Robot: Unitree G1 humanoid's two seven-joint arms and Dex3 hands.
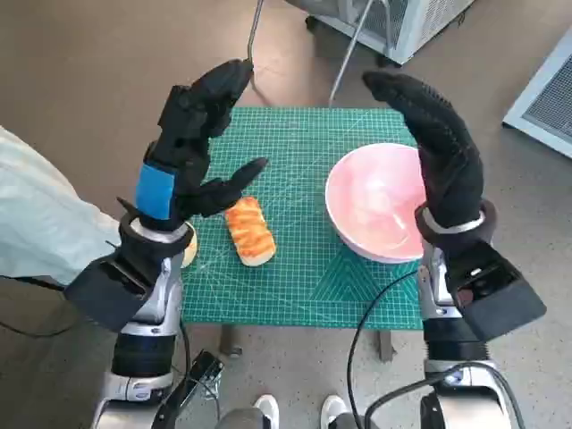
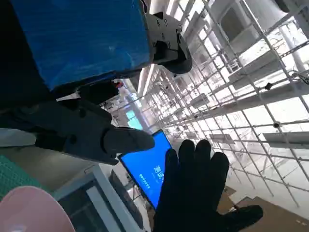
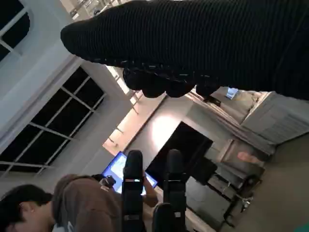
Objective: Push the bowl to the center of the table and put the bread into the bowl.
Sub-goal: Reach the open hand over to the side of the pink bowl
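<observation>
Bowl [image 1: 380, 201]: pink, sits on the green cutting mat [image 1: 295, 268] at the tabletop's right side, off centre, nothing in it. Bread [image 1: 249, 231]: glazed loaf, lies on the mat left of the bowl, well apart from it. Left robot hand [image 1: 192, 147]: I see it raised above the mat's left part, fingers spread, nothing held; thumb pokes twd the bread w/o touching. Right robot hand [image 1: 438, 143]: raised over the bowl's right rim, fingers extended, holding nothing. Person [image 3: 72, 205]: visible in right wrist view.

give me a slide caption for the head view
Both hands raised, left and right, over bread and pink bowl.
</observation>
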